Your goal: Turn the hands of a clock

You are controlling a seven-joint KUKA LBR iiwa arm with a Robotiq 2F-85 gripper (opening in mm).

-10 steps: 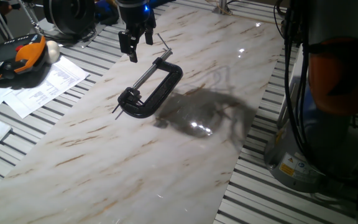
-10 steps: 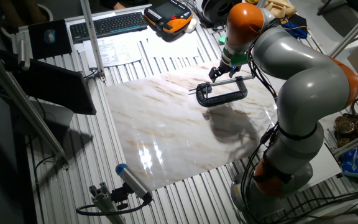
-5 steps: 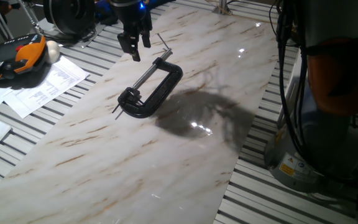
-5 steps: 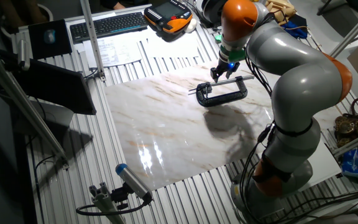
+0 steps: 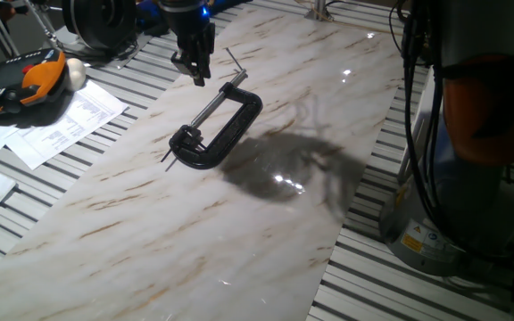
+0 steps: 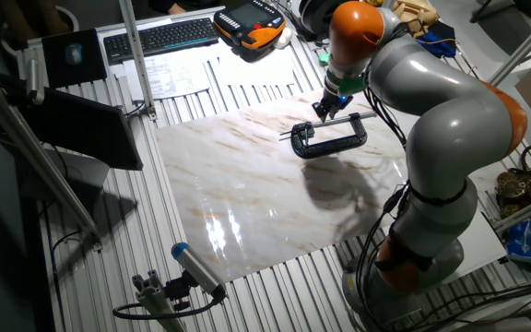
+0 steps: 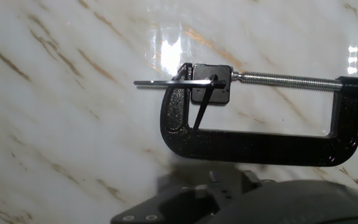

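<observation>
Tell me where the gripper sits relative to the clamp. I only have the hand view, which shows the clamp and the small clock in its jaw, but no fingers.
Observer: The gripper hangs over the marble slab, beside the threaded-rod end of the clamp, away from the clock.
Operator: Report the screw's far end; my view cuts it off.
Observer: A thin cross-pin sticks through it, close to the gripper.
Operator: Name what lies off the slab.
Observer: An orange-and-black pendant lies beside papers on the slatted table.
</observation>
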